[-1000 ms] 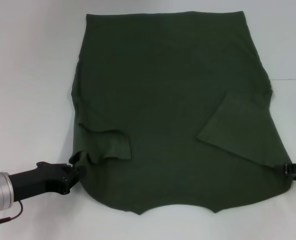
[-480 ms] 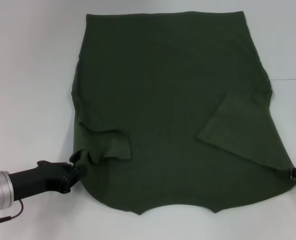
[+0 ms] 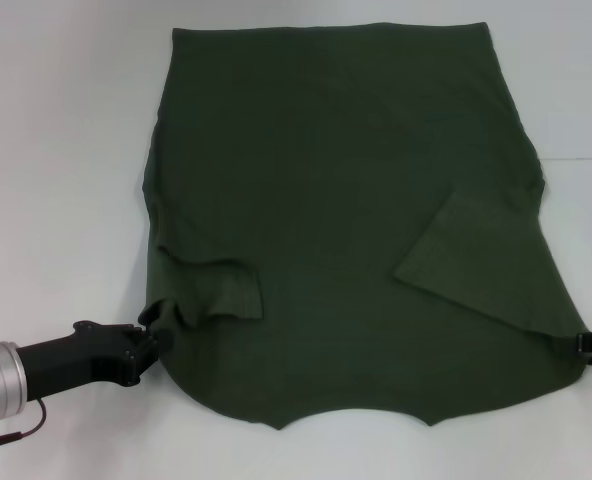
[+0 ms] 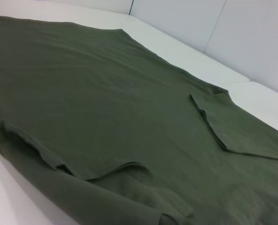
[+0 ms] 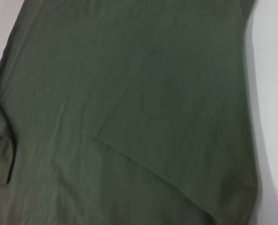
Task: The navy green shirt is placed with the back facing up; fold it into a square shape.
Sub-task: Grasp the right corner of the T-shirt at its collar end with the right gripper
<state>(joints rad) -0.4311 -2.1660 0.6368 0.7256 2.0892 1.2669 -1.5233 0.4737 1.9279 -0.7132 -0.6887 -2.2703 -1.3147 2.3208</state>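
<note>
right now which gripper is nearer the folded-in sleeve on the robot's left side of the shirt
Left. The left gripper sits at the shirt's near-left corner, just below the folded-in left sleeve. The right gripper is at the opposite near-right corner, across the full width of cloth.

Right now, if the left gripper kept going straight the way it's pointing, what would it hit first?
The left gripper points toward the navy green shirt and is already at its near-left edge, so it would meet the bunched, folded-in sleeve first. Depth is unclear.
</note>
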